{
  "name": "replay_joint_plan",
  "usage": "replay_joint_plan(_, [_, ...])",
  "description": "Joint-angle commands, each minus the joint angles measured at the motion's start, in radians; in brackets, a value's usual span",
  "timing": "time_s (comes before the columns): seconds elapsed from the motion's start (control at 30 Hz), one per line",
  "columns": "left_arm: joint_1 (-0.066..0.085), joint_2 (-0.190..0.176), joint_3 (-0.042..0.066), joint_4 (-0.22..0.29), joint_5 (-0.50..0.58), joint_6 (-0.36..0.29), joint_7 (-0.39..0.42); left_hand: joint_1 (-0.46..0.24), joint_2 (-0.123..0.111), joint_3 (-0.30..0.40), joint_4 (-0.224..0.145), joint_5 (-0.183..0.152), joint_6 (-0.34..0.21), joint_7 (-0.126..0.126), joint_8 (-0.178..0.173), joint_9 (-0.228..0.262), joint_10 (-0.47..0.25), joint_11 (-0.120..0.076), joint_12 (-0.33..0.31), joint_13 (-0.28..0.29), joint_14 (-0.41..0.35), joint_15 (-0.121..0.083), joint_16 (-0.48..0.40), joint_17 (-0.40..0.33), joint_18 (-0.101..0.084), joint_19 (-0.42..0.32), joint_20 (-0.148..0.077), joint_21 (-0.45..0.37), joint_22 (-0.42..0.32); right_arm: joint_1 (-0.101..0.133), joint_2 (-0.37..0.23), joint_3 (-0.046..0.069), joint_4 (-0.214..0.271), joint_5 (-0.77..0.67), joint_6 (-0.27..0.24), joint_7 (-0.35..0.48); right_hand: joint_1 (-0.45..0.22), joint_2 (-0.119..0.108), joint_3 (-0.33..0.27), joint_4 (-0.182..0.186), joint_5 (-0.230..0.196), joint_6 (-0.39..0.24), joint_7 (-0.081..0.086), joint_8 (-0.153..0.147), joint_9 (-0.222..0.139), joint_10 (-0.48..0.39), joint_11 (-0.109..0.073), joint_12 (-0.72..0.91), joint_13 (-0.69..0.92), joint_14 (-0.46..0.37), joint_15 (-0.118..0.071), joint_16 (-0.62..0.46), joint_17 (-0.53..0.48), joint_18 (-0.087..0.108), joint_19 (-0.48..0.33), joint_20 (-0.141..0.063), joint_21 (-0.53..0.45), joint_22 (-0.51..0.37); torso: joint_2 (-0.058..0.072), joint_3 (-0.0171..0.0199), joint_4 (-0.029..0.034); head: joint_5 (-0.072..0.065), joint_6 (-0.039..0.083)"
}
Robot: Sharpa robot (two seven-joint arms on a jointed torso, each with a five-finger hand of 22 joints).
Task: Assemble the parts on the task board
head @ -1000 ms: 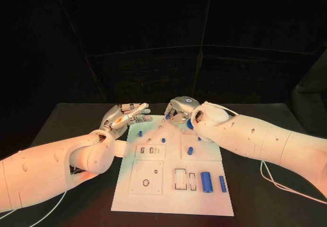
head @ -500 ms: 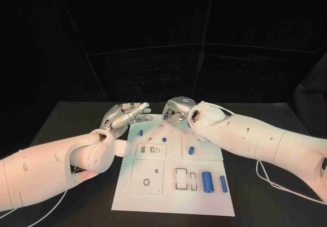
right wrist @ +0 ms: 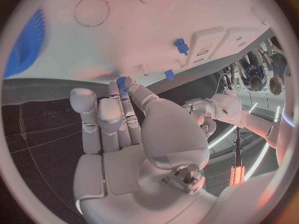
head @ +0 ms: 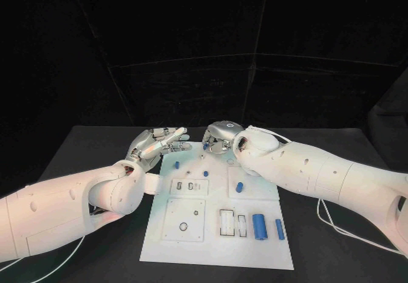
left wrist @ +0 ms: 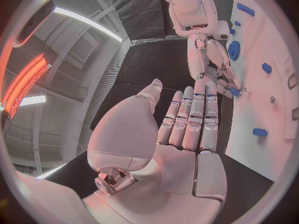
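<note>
— What sort of place?
— A robotics lab or test cell: black table (head: 102, 147) boxed in by black curtain walls (head: 187, 65) on the far side.
— Anything more?
— Industrial ceiling with strip lights (left wrist: 87, 24), ducting, a red glowing heater panel (left wrist: 25, 79).

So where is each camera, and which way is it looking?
Head view: up on the robot's head, looking down at the board; both arms come in, left hand, right hand.
Left wrist view: behind the left hand, facing along its straight fingers toward the right hand.
Right wrist view: behind the right hand, facing the board; it pinches a small blue part.
All three views share the board.
</note>
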Motion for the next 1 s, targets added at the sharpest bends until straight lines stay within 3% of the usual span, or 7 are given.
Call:
replay_joint_plan(0.03, [0.002,0.001,0.001,0.001,-0.006,0.014,0.003,0.005,0.006,-0.002,-0.006,0.001,0.0,0.006,-0.007,-0.001,-0.003,0.005,-0.007,-0.001,0.008,-0.001,-0.005,0.001,0.007,0.007,-0.003,-0.004,-0.001,0.002,0.005,0.0,-0.008,-0.007,0.015,-0.002,-0.014,-0.01,0.013,0.001,-0.007,-0.033,0.011,-0.001,-0.004,-0.033,0.009,-0.007,-0.004,0.0,0.015,-0.001,-0.008,-0.016,-0.012,0.005,0.001,-0.008,0.001,-0.0003,-0.001,-0.001,0.001])
replay_joint_plan(0.2, [0.002,0.002,0.001,0.0,-0.006,0.015,0.001,0.006,0.007,-0.002,-0.007,0.001,-0.001,0.007,-0.008,-0.001,-0.003,0.005,-0.008,-0.001,0.007,-0.001,-0.006,0.001,0.006,0.007,-0.003,-0.005,-0.002,0.002,0.01,0.0,-0.017,-0.008,0.016,-0.002,-0.034,-0.049,0.017,0.012,-0.009,-0.102,0.032,-0.001,-0.005,-0.108,0.034,-0.005,-0.004,-0.012,0.034,-0.022,-0.046,-0.01,-0.036,0.023,-0.015,-0.04,0.002,0.0004,-0.0012,-0.001,0.001])
replay_joint_plan(0.37, [0.003,0.001,0.001,-0.002,-0.006,0.016,-0.001,0.006,0.007,-0.001,-0.008,0.001,-0.001,0.007,-0.008,-0.001,-0.004,0.005,-0.008,-0.001,0.007,0.0,-0.006,0.001,0.006,0.007,-0.003,-0.005,-0.002,0.002,0.0,0.0,-0.007,-0.007,-0.025,-0.006,-0.028,-0.086,-0.026,0.032,-0.027,-0.292,0.054,-0.005,-0.01,-0.195,0.057,0.0,-0.002,-0.034,0.052,-0.069,-0.119,0.005,-0.085,0.042,-0.063,-0.126,0.001,0.0015,-0.0036,0.0,0.003])
replay_joint_plan(0.53, [0.003,-0.004,0.001,-0.002,-0.006,0.016,-0.001,0.007,0.008,-0.001,-0.009,0.001,-0.001,0.007,-0.009,-0.001,-0.004,0.006,-0.009,-0.002,0.006,0.0,-0.007,0.001,0.006,0.007,-0.003,-0.006,-0.003,0.003,-0.05,0.0,0.049,0.009,-0.062,-0.013,-0.018,-0.086,-0.041,0.042,-0.023,-0.257,0.057,0.003,-0.003,-0.187,0.057,0.013,0.001,-0.033,0.053,-0.069,-0.12,0.005,-0.082,0.045,-0.062,-0.124,0.001,0.0025,-0.0066,0.0,0.003])
replay_joint_plan(0.7, [0.004,-0.011,0.001,-0.001,-0.006,0.016,-0.001,0.007,0.008,-0.001,-0.009,0.001,-0.001,0.007,-0.009,-0.001,-0.004,0.006,-0.009,-0.002,0.006,0.0,-0.007,0.001,0.006,0.007,-0.003,-0.006,-0.003,0.01,-0.143,0.001,0.142,0.072,-0.082,-0.032,-0.015,-0.077,-0.049,0.064,-0.006,-0.164,0.036,0.018,0.005,-0.083,0.032,0.071,0.017,-0.008,0.037,-0.009,-0.04,-0.005,-0.041,0.035,-0.02,-0.055,-0.002,0.0039,-0.0125,0.001,0.006])
replay_joint_plan(0.8, [0.004,-0.015,0.001,0.0,-0.006,0.017,-0.002,0.007,0.008,-0.001,-0.009,0.001,-0.001,0.007,-0.009,-0.001,-0.004,0.006,-0.009,-0.002,0.006,0.0,-0.007,0.001,0.006,0.007,-0.003,-0.006,-0.003,0.013,-0.205,0.015,0.194,0.13,-0.064,-0.052,-0.029,-0.082,-0.058,0.085,0.008,-0.141,0.017,0.025,0.006,0.002,0.007,0.115,0.038,0.007,0.019,0.034,0.018,-0.014,-0.011,0.02,0.011,-0.002,-0.004,0.0048,-0.0164,0.001,0.007])
replay_joint_plan(1.0, [0.004,-0.018,0.001,-0.001,-0.006,0.02,-0.003,0.008,0.009,-0.001,-0.01,0.001,-0.001,0.007,-0.009,-0.001,-0.004,0.006,-0.01,-0.002,0.006,0.0,-0.008,0.002,0.006,0.007,-0.002,-0.007,-0.003,0.016,-0.303,0.027,0.26,0.221,0.002,-0.124,-0.127,-0.141,-0.163,0.189,0.1,-0.136,-0.023,0.026,0.004,0.165,-0.036,0.287,0.168,0.031,-0.019,0.122,0.136,-0.042,0.069,-0.019,0.099,0.148,-0.006,0.0076,-0.0266,0.0,0.009])
